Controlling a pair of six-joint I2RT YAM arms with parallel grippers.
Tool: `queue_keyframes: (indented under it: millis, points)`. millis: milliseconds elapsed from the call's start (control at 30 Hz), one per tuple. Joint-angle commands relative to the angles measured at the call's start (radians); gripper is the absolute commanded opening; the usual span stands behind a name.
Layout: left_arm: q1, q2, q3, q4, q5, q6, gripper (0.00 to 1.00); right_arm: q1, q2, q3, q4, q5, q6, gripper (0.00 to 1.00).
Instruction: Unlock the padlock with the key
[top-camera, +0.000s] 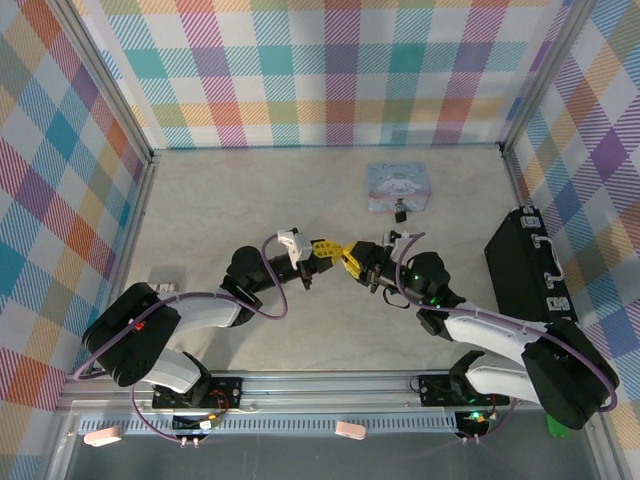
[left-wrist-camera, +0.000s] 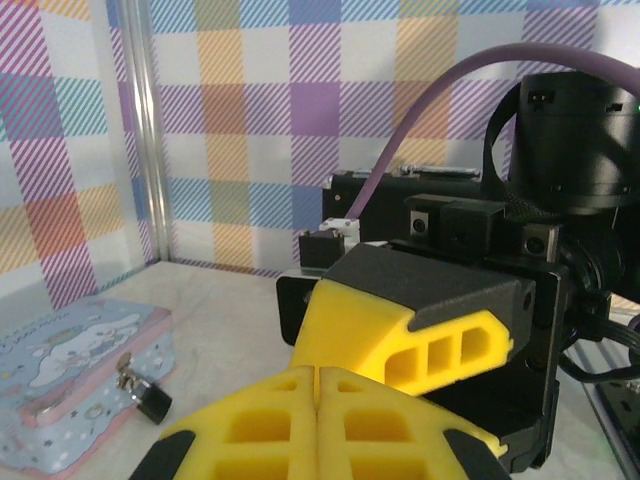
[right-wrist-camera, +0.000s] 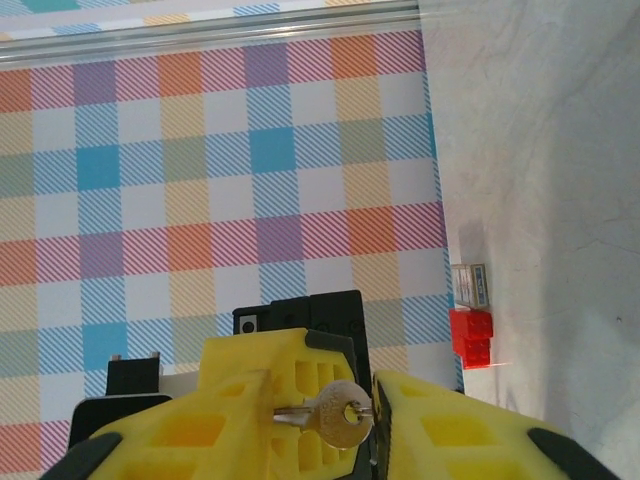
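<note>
The small dark padlock (top-camera: 400, 212) hangs at the front of the pale blue cartoon tin (top-camera: 398, 187), behind both arms. In the left wrist view the padlock (left-wrist-camera: 152, 402) lies beside the tin (left-wrist-camera: 70, 350). My two grippers meet mid-table. The left gripper (top-camera: 333, 250) is shut, its yellow fingers (left-wrist-camera: 260, 420) pressed together. The right gripper (top-camera: 352, 263) crosses just in front of it. The silver key (right-wrist-camera: 340, 413) sits flat-on between the right gripper's (right-wrist-camera: 320, 398) parted fingers. Its head is against the right finger and its blade reaches the left one. The left gripper's finger (right-wrist-camera: 290, 355) stands directly behind the key.
A black case (top-camera: 520, 265) lies along the right wall. A red block (right-wrist-camera: 470, 338) and a small box (right-wrist-camera: 470, 285) sit at the foot of the plaid wall. Open tabletop lies between the grippers and the tin.
</note>
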Motion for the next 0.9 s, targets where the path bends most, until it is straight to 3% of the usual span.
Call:
queue_keyframes:
  millis: [0, 867]
  points:
    - [0.007, 0.015, 0.041, 0.106, 0.054, -0.033, 0.00, -0.002, -0.022, -0.017, 0.059, -0.002, 0.015, 0.31]
    - [0.003, 0.001, 0.066, 0.115, 0.000, -0.039, 0.00, 0.016, -0.011, -0.003, 0.152, 0.016, 0.064, 0.28]
